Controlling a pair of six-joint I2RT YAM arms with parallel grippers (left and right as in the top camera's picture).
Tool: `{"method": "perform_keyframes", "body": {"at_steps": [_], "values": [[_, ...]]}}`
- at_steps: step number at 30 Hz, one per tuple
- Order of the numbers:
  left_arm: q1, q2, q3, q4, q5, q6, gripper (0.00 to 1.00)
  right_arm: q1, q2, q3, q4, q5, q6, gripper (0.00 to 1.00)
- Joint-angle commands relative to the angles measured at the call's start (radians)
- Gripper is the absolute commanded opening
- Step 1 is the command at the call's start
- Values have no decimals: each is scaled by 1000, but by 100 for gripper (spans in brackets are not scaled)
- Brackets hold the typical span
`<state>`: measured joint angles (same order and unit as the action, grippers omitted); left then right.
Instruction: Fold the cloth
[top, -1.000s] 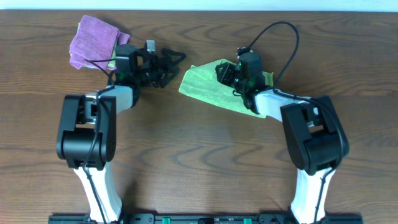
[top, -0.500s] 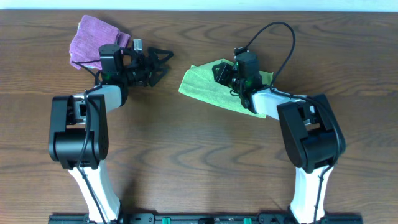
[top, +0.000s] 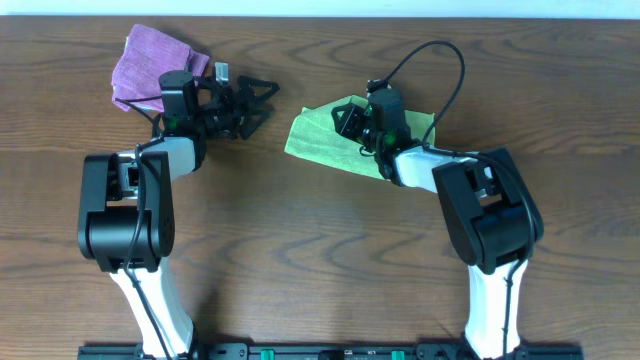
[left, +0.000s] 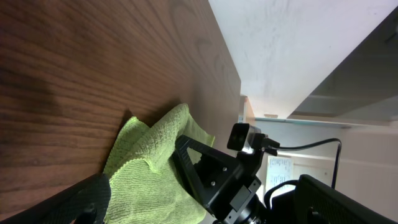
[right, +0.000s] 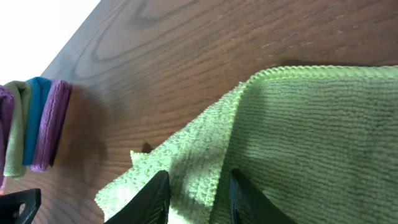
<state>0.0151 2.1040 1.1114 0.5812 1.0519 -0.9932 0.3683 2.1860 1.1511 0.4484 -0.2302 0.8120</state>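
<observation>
The lime-green cloth (top: 318, 146) lies partly folded on the wooden table, right of centre. My right gripper (top: 347, 122) is low over its upper middle part. In the right wrist view its dark fingers (right: 153, 198) stand part open around a folded edge of the cloth (right: 305, 124), which runs between them. My left gripper (top: 256, 100) is open and empty, above the table to the left of the cloth and apart from it. The left wrist view shows its fingers (left: 84, 200) spread wide, with the cloth (left: 152, 171) and the right gripper beyond them.
A folded purple cloth (top: 146, 62) lies at the back left, with a mint-green one under it. The right wrist view shows this stack (right: 38, 124) on edge. The right arm's black cable (top: 440, 60) loops above the cloth. The table's far edge (top: 320, 18) is close behind.
My left gripper has drawn back to the left, towards the purple cloth. My right gripper has shifted slightly left, and the lime-green cloth has shifted left with it.
</observation>
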Motion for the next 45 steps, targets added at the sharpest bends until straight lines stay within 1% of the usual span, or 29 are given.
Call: {"method": "perform_keyframes", "body": {"at_steps": [1,19,25,26,27,32,35,41,45], "values": [[2,11,18,4,23,21,95,19,20,14,8,20,14,31],[2,11,18,4,42,20,96,20,50,14,18,35,15,31],[2,11,18,4,51,20,95,21,92,14,40,13,55,31],[2,11,18,4,52,20,95,22,97,14,42,13,56,30],[2,11,18,4,53,21,95,23,97,14,50,12,56,27],[2,11,18,4,52,21,95,26,97,14,127,-16,55,3],[2,11,18,4,53,21,95,24,96,16,169,-60,55,1],[11,11,18,4,58,10,95,21,83,29,172,-197,55,1],[22,11,18,4,68,10,95,21,37,29,167,-219,56,1]]}}
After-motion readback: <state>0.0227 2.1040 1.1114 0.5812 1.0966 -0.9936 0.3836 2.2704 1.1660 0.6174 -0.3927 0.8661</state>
